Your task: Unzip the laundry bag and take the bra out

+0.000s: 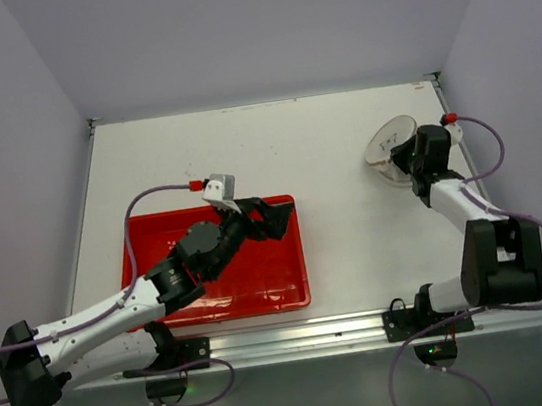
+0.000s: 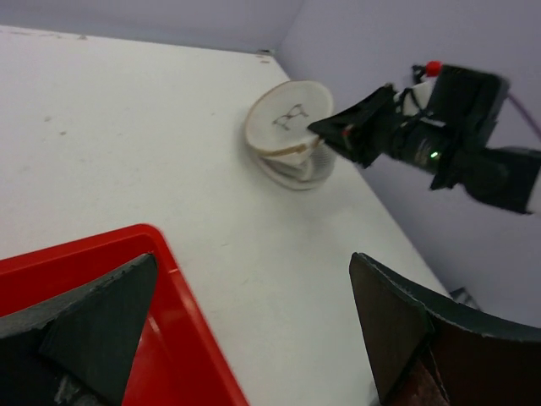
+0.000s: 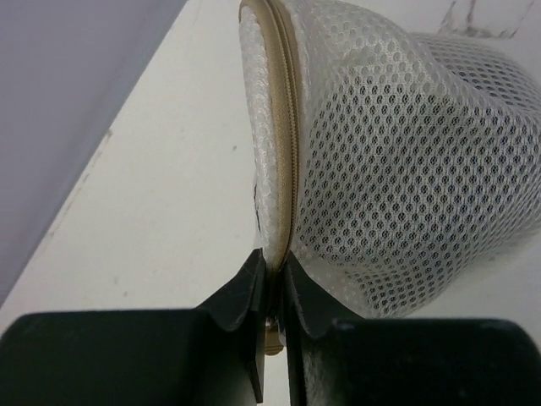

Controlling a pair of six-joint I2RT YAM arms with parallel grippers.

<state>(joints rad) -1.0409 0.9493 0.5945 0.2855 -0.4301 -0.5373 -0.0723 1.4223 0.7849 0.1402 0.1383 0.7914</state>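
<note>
Nearest, the left hand hovers over the far part of a red tray, its fingers spread wide and holding nothing. Farther back, at the right of the white table, the right hand is pinched tight on the tan zipper seam of the laundry bag, a whitish mesh dome resting tilted on the table.

White honeycomb mesh laundry bag, tan zip; red tray.
</note>
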